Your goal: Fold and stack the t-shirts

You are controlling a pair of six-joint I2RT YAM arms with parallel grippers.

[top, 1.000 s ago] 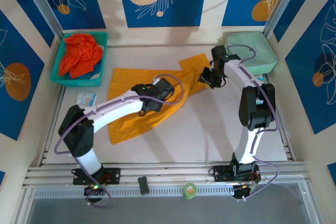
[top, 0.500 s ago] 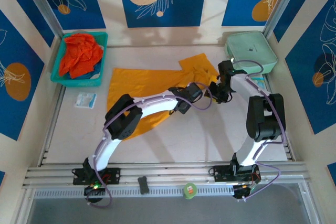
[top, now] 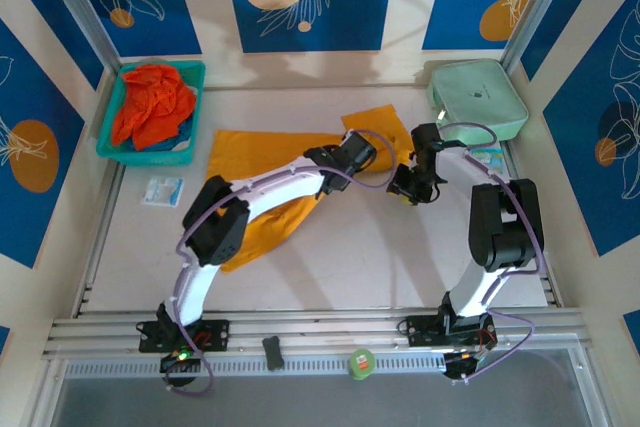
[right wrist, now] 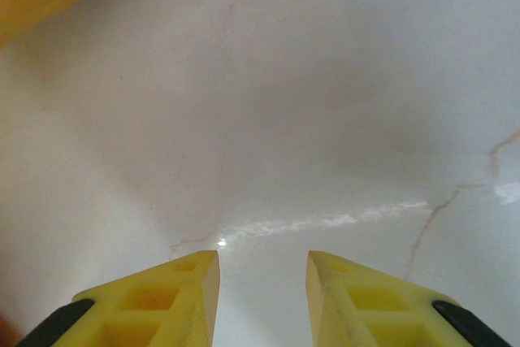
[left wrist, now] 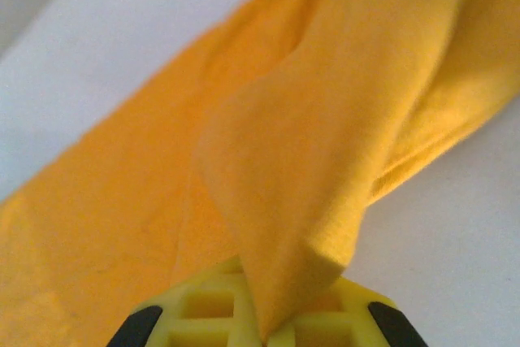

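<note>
Left gripper has just clamped onto the soft yellow-orange cloth t-shirt; fold 1 can begin; right gripper hangs empty, jaws apart.

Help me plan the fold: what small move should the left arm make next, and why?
Probably lift the left gripper slightly: its jaws are shut on a fold of the yellow-orange t-shirt, which lies rumpled on the table, while the right gripper hangs open nearby.
</note>
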